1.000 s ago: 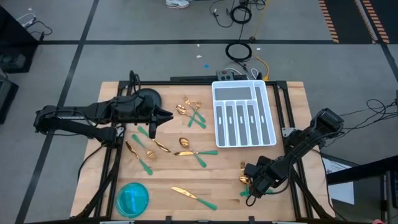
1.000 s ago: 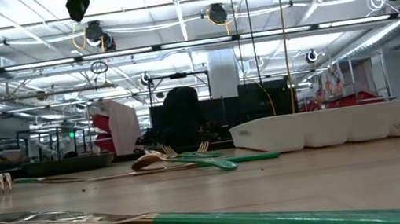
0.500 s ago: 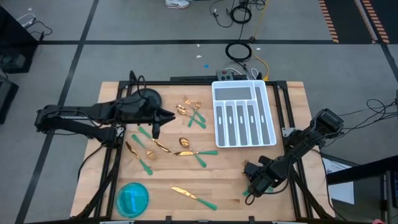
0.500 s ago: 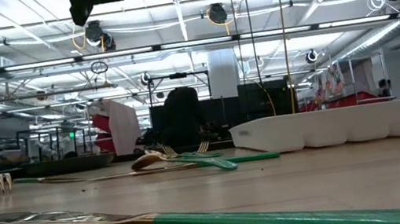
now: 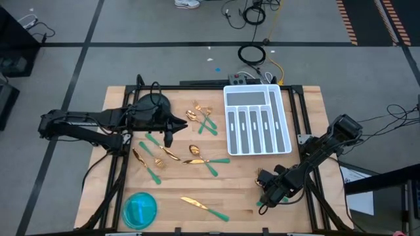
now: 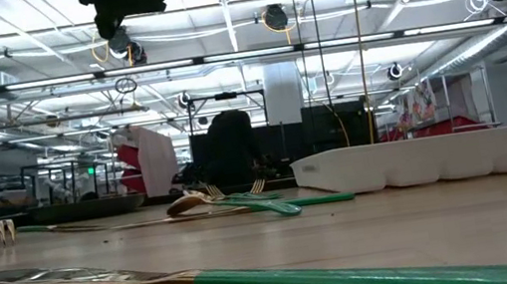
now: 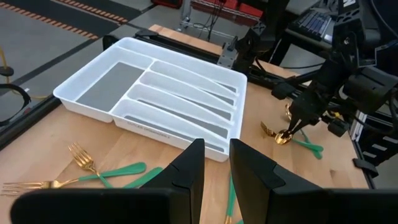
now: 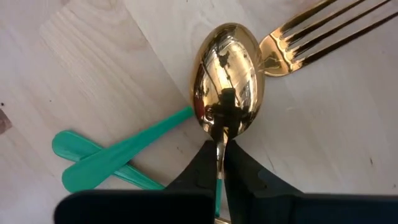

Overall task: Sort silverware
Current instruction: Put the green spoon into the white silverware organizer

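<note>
The silverware has gold heads and green handles. Several pieces (image 5: 197, 156) lie scattered left of the middle, and a knife (image 5: 205, 207) lies near the front edge. At the near right my right gripper (image 5: 266, 193) points down, shut on a gold spoon (image 8: 225, 78). A fork (image 8: 311, 37) lies beside the spoon's bowl, and two green handles (image 8: 106, 158) lie crossed next to it. My left gripper (image 5: 167, 136) hovers above the left pieces, its fingers (image 7: 186, 177) slightly apart with nothing between them. The white tray (image 5: 257, 121) stands at the far right. My right gripper pinches the spoon's thin neck (image 8: 219, 142) just behind the bowl, between its two fingers. The fingers come from above, pointing down, one on each side of the neck. The bowl faces up, close over the wood; whether it rests on the table I cannot tell.
A blue bowl (image 5: 140, 208) sits at the near left corner. A dark round object (image 5: 156, 103) and cables lie at the far left, and a grey box (image 5: 244, 79) stands behind the tray. Bare wood shows between the knife and the tray.
My right gripper has shut on the spoon's neck and rolled a little about its downward axis, staying in place. The fork beside it has shifted slightly. My left gripper has eased down and toward the table's right.
</note>
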Controlling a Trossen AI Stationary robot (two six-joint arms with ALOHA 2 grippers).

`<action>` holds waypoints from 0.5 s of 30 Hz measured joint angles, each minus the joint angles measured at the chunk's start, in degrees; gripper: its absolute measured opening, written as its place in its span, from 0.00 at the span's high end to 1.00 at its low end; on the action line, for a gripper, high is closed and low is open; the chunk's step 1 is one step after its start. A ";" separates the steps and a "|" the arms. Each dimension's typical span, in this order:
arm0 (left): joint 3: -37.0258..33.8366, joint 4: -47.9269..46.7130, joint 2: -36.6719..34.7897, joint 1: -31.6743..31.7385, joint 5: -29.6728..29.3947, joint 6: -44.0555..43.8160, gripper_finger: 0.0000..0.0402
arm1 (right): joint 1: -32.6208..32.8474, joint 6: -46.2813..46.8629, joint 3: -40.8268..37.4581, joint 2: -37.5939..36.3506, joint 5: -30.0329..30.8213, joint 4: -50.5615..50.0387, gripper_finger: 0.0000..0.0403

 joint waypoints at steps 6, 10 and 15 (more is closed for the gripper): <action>0.00 0.03 0.02 0.02 0.00 0.16 0.80 | 0.00 1.03 0.64 -1.16 0.98 -1.49 1.00; 0.00 0.00 0.02 0.02 0.00 0.43 0.80 | 0.00 2.14 0.72 -1.76 1.33 -1.56 1.00; 0.00 -0.02 0.02 0.02 0.00 0.46 0.80 | 0.00 2.50 0.82 -1.80 3.95 -1.93 1.00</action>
